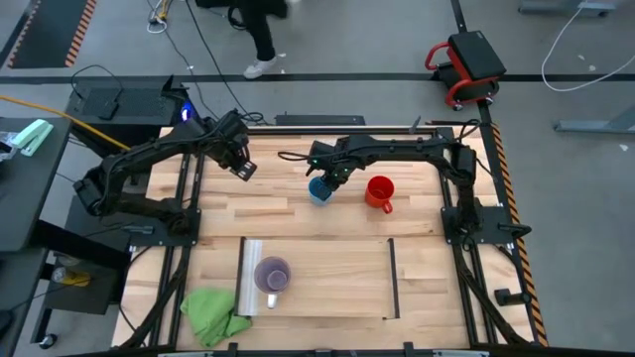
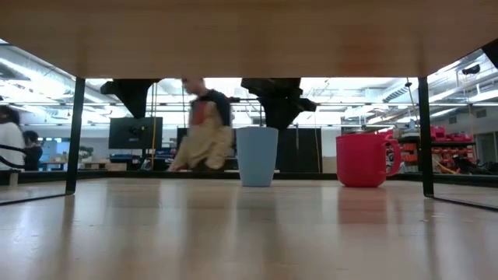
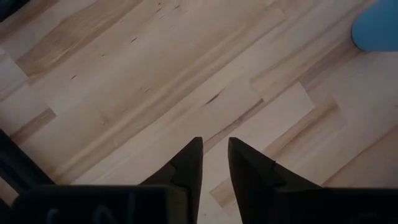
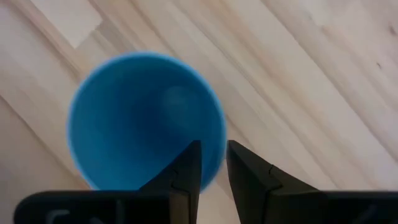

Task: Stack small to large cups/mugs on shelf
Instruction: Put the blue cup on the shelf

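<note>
Blue mug: upright on table, ungrasped.
R gripper: directly above its rim, fingers nearly together.
Advice: you should spread fingers, straddle wall, then clamp.
L gripper: idle, fingers nearly together.
Shelf: purple mug placed.

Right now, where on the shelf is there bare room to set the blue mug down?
The shelf is bare from the purple mug across to its dark strip. Its crowded end is by the metal strip, with the green cloth beside it. The right gripper hangs over the blue mug, near the red mug; the left gripper waits apart.
</note>
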Robot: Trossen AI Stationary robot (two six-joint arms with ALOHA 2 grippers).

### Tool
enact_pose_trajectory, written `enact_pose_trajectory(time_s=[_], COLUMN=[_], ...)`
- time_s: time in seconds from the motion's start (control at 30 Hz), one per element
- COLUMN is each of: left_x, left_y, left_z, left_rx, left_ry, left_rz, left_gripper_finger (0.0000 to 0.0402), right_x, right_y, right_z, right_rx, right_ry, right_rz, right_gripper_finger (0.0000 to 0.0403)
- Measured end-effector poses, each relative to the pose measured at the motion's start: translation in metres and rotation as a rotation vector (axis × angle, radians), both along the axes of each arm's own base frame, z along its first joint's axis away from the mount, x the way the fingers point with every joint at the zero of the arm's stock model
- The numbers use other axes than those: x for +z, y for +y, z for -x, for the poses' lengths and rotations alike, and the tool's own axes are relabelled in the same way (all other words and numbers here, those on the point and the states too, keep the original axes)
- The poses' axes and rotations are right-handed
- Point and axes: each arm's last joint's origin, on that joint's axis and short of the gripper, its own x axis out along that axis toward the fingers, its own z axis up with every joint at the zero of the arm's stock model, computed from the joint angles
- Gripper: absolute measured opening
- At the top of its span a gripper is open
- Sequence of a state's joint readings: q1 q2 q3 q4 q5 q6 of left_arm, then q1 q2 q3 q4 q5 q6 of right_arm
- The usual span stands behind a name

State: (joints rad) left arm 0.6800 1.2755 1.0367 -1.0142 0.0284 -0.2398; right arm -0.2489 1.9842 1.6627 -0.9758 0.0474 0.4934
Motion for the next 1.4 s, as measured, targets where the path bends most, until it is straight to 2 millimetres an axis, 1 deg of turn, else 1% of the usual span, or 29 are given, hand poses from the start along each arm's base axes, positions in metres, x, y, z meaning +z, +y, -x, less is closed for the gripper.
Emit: enact_pose_trajectory(time_s=[0.07,0.3,0.43,0.63,0.83,0.97,1.03,1.13,1.23,1.4], left_x=[0.000,0.000,0.000,0.000,0.000,0.000,0.000,0.000,0.000,0.000], left_y=[0.000,0.000,0.000,0.000,0.000,0.000,0.000,0.000,0.000,0.000], left_z=[0.000,0.000,0.000,0.000,0.000,0.000,0.000,0.000,0.000,0.000], left_rx=[0.000,0.000,0.000,0.000,0.000,0.001,0.001,0.001,0.001,0.001], left_ry=[-0.001,-0.001,-0.001,-0.001,-0.001,-0.001,-0.001,-0.001,-0.001,-0.001], left_rz=[0.000,-0.001,-0.001,-0.001,-0.001,-0.001,-0.001,0.000,-0.001,0.000], left_gripper_finger=[0.0083,0.0091,0.0090,0.0083,0.0090,0.0093,0.0093,0.0094,0.0094,0.0091], right_x=[0.001,0.001,0.002,0.002,0.003,0.007,0.015,0.036,0.069,0.121], right_y=[0.000,0.000,-0.002,-0.006,-0.006,-0.004,0.000,0.005,0.007,0.012], right_z=[-0.002,-0.001,-0.001,-0.001,-0.004,-0.003,-0.004,-0.005,-0.004,0.009], right_rx=[0.000,0.000,-0.005,0.014,0.038,0.048,0.063,0.094,0.111,0.121], right_ry=[-0.022,-0.019,-0.019,-0.029,-0.055,-0.051,-0.047,-0.044,-0.064,-0.070], right_rz=[0.006,0.005,0.005,0.014,0.027,-0.005,-0.008,-0.004,0.023,0.050], right_gripper_finger=[0.0083,0.0076,0.0055,0.0011,0.0006,0.0005,0.0003,0.0002,0.0002,0.0001])
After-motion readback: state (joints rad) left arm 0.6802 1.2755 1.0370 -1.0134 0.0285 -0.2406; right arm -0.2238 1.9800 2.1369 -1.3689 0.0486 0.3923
